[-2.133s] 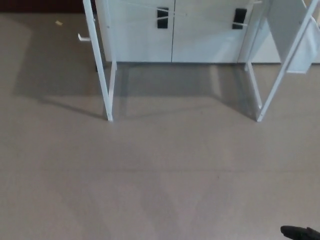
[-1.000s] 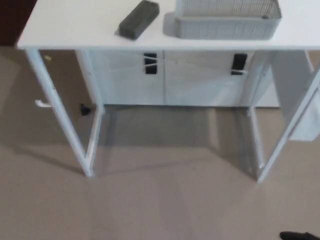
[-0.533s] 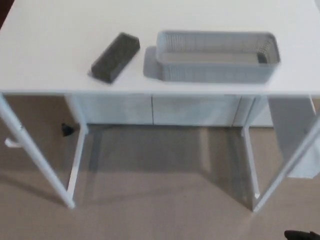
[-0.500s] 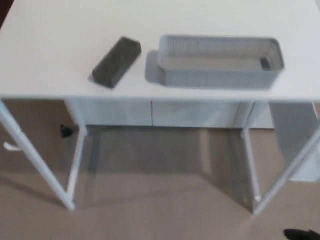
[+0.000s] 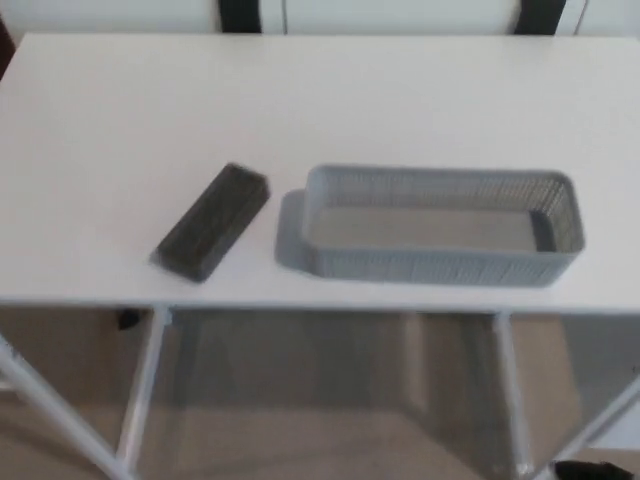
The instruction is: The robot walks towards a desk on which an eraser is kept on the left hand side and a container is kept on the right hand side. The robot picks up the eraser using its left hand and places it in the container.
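Eraser (image 5: 212, 221) lies on the desk (image 5: 100, 120), my left side, long axis slanting from near-left to far-right, just beside the empty container's (image 5: 440, 225) left end. That's my left hand's side, but I can't tell how open my hands are or if they hold anything.

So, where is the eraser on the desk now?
In the head view the eraser lies flat on the white desk, on its left side near the front edge, just left of the grey container, not touching it.
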